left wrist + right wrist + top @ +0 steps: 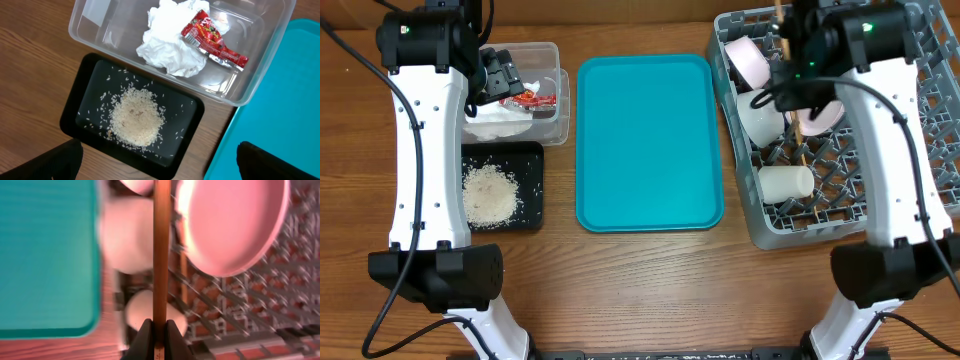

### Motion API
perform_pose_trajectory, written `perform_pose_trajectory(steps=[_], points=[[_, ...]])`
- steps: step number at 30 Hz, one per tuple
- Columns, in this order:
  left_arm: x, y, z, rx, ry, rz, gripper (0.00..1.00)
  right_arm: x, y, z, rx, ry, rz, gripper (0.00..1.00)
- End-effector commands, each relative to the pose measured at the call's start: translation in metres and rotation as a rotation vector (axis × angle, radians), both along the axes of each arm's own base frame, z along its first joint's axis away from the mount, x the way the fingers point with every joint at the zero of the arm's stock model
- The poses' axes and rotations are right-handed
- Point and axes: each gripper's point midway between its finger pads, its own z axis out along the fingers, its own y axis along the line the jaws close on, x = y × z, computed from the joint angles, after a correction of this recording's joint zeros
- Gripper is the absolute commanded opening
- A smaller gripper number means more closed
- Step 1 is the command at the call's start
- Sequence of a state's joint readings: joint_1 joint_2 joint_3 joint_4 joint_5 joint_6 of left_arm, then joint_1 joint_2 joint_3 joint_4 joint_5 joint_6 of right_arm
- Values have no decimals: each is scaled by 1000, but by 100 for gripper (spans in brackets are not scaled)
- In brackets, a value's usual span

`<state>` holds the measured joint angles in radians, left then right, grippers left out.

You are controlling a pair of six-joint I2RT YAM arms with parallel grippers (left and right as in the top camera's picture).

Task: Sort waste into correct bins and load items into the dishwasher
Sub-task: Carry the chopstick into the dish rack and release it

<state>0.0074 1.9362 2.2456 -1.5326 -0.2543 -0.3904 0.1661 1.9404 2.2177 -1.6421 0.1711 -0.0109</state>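
Close at the right wrist, the right gripper (pixel 159 337) is pinching one chopstick (pixel 160 250) between fingers closed tight, the stick reaching out over the dish rack (pixel 260 315). Beyond it a cup (pixel 150 311), a bowl (pixel 127 235) and the plate (pixel 235 225) are sitting in that rack. Across the table, the left gripper (pixel 158 162) is hovering with fingers spread wide and empty above the clear tub, next to the black tray (pixel 75 107) where rice grains (pixel 136 116) are lying heaped. The napkin (pixel 165 50) and red wrapper (pixel 212 40) are resting in the clear tub (pixel 95 30).
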Motion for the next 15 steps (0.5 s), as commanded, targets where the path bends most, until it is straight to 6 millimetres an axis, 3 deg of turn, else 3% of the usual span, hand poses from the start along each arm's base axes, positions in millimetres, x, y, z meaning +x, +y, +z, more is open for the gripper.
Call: perform_pose_trajectory(steps=[1, 5, 10, 11, 14, 15], points=[[2, 2, -1, -3, 0, 11, 100, -4, -37, -31, -92, 85, -80, 4], [2, 2, -1, -3, 0, 11, 100, -6, -60, -71, -84, 150, -113, 4], [2, 2, -1, -3, 0, 11, 100, -10, -73, -118, -42, 205, -86, 5], [2, 2, -1, -3, 0, 11, 100, -11, -76, -120, -41, 207, -95, 10], [2, 2, -1, -3, 0, 11, 100, -11, -87, -121, -36, 203, -132, 41], [2, 2, -1, -3, 0, 11, 100, -11, -88, -121, -32, 203, -136, 45]])
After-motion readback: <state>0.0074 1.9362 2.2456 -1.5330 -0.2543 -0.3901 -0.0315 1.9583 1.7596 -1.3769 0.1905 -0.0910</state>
